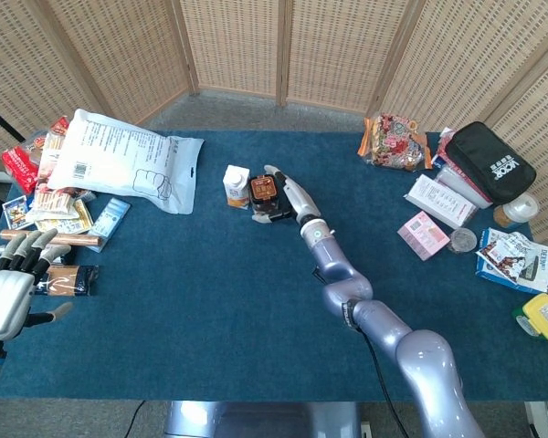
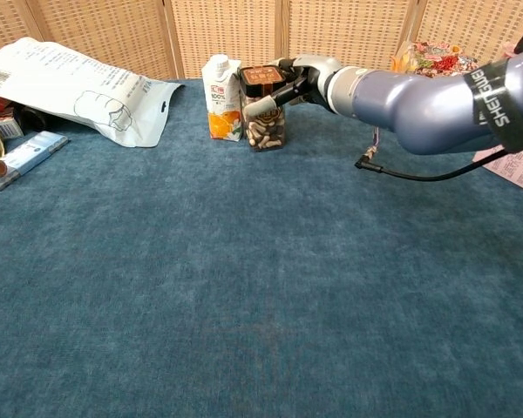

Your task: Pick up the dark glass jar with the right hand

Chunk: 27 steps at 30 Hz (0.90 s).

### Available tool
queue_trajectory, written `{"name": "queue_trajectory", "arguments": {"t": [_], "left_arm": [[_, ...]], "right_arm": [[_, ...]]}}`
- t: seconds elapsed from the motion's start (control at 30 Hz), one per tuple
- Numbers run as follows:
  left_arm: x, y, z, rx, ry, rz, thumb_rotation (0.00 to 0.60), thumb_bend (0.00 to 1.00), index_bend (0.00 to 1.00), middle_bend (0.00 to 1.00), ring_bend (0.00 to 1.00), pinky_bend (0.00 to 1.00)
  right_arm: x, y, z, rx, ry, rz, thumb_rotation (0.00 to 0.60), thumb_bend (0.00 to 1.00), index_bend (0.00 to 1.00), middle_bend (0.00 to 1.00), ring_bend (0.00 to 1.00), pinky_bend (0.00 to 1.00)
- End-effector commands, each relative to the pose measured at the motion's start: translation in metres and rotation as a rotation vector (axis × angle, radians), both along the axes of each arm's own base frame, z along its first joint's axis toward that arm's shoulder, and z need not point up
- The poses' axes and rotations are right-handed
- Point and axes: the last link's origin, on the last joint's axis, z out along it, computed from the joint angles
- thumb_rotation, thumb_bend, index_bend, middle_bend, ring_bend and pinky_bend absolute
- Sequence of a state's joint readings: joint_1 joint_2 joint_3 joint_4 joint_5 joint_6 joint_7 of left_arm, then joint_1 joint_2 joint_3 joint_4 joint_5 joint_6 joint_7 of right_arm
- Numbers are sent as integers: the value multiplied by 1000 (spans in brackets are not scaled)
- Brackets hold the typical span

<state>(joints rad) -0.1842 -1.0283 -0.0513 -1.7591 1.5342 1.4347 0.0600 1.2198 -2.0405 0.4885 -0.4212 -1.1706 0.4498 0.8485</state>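
Right hand [image 2: 298,77] at the dark glass jar with brown lid [image 2: 262,108]
Fingers [image 1: 272,215] wrap the upright jar, touching; lift not visible

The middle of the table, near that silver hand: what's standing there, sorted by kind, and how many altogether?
Dark glass jar: 1, with the right hand wrapped around it
Small juice carton: 1, right beside the jar
Total: 2
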Motion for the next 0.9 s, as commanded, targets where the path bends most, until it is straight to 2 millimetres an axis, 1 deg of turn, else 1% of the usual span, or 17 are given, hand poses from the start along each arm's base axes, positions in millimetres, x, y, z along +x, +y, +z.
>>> {"name": "queue_trajectory", "arguments": {"t": [0.03, 0.07, 0.1, 0.17, 0.2, 0.3, 0.37, 0.47, 0.6, 0.7, 0.8, 0.9], "left_arm": [[0, -1, 1, 3, -2, -1, 600, 61, 217, 0, 0, 0], [0, -1, 1, 4, -2, -1, 600, 60, 217, 0, 0, 0], [0, -1, 1, 5, -3, 0, 600, 61, 218, 0, 0, 0], [-1, -1, 2, 7, -3, 0, 600, 59, 218, 0, 0, 0], [-1, -1, 2, 7, -3, 0, 600, 60, 218, 0, 0, 0], [-1, -1, 2, 6, -4, 2, 600, 61, 217, 0, 0, 0], [-2, -1, 3, 6, -4, 1, 600, 61, 217, 0, 0, 0], [-1, -1, 3, 7, -11, 1, 600, 62, 217, 0, 0, 0], [0, -1, 5, 6, -21, -5, 600, 59, 217, 0, 0, 0], [3, -3, 5, -2, -33, -19, 600, 61, 218, 0, 0, 0], [6, -5, 4, -12, -47, -34, 600, 61, 218, 0, 0, 0], [9, -6, 4, -20, -58, -46, 600, 61, 218, 0, 0, 0]], "right_arm": [[2, 0, -4, -35, -7, -17, 600, 0, 221, 481, 346, 427], [2, 0, -5, -48, -11, -25, 600, 0, 268, 538, 400, 489], [1, 1, -5, -56, -15, -33, 600, 0, 330, 618, 478, 579], [-1, 1, -6, -70, -31, -54, 600, 1, 402, 699, 555, 661], [-2, 1, -6, -75, -35, -60, 600, 9, 428, 724, 579, 686], [-7, 2, -5, -84, -28, -63, 600, 42, 467, 757, 610, 718], [-11, 1, -2, -96, -28, -63, 600, 44, 478, 764, 616, 723], [-18, -1, 8, -130, -23, -51, 600, 47, 487, 769, 623, 732], [-29, -3, 30, -200, -25, -25, 600, 56, 491, 772, 625, 734], [-37, -3, 52, -251, -33, -7, 600, 57, 492, 773, 625, 735], [-40, 3, 76, -298, -45, 17, 600, 58, 491, 772, 624, 734], [-37, 15, 103, -335, -57, 44, 600, 55, 491, 773, 625, 734]]}}
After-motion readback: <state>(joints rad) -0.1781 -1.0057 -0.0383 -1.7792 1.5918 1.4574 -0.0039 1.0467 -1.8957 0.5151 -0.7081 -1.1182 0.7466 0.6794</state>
